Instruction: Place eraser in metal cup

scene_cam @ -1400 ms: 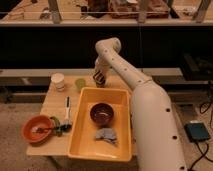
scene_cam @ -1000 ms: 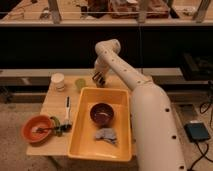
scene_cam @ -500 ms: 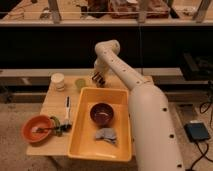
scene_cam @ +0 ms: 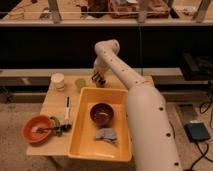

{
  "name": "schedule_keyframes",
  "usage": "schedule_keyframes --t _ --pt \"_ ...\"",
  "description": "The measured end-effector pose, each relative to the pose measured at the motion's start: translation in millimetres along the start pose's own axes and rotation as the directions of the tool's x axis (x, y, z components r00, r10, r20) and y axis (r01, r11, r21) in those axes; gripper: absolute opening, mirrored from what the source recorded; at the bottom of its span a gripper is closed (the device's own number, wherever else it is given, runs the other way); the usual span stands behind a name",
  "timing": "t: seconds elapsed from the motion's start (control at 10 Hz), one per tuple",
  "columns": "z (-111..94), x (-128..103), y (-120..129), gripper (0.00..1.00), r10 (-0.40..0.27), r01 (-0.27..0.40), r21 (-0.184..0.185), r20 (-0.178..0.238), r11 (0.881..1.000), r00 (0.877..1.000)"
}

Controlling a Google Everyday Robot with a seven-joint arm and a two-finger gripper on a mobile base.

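Gripper [scene_cam: 97, 75] dips a touch vs earlier, now just past far rim of yellow plastic tray [scene_cam: 77, 120], right over small dark streaked metal cup [scene_cam: 99, 80]; grip state can't tell, eraser not seen, so centre over cup mouth, release low.

one bench [scene_cam: 52, 102]. one arm [scene_cam: 140, 105] with one tool [scene_cam: 98, 79], at the upper middle of the frame, over the far edge of the bench. one yellow tray [scene_cam: 85, 145]. two bowls: one dark red bowl [scene_cam: 95, 117] in the tray and one orange bowl [scene_cam: 25, 131] at lower left. one white cup [scene_cam: 58, 81]. one pen [scene_cam: 67, 107]. one grey cloth [scene_cam: 106, 135]. one round green thing [scene_cam: 80, 83].
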Motion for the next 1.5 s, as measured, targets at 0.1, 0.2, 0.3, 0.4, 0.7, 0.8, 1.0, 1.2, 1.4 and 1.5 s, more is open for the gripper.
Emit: schedule_keyframes --t 0.1,0.2,0.3,0.4,0.7,0.8,1.0,1.2,1.4,1.5 --pt "-0.3 1.5 0.0 0.0 0.003 -0.003 0.001 0.001 1.0 1.0" --pt "-0.3 2.3 -0.3 0.0 0.005 -0.005 0.002 0.003 1.0 1.0" --pt "-0.1 3.1 -1.0 0.0 0.007 -0.007 0.003 0.004 1.0 1.0" --pt "0.3 3.0 -2.5 0.0 0.009 -0.009 0.004 0.005 1.0 1.0" --pt "1.6 1.3 -7.3 0.16 0.013 -0.013 0.008 0.007 1.0 1.0" --pt "1.8 1.5 -7.3 0.24 0.016 -0.016 0.009 0.009 1.0 1.0" --pt "2.0 0.8 -7.3 0.48 0.019 -0.02 0.011 0.014 1.0 1.0" --pt "2.2 -0.4 -8.0 0.64 0.018 -0.018 0.01 0.016 1.0 1.0" --pt "1.4 -2.6 -9.9 0.75 0.014 -0.014 0.01 0.012 1.0 1.0" --pt "0.3 -1.6 -8.8 0.75 0.015 -0.015 0.009 0.008 1.0 1.0"
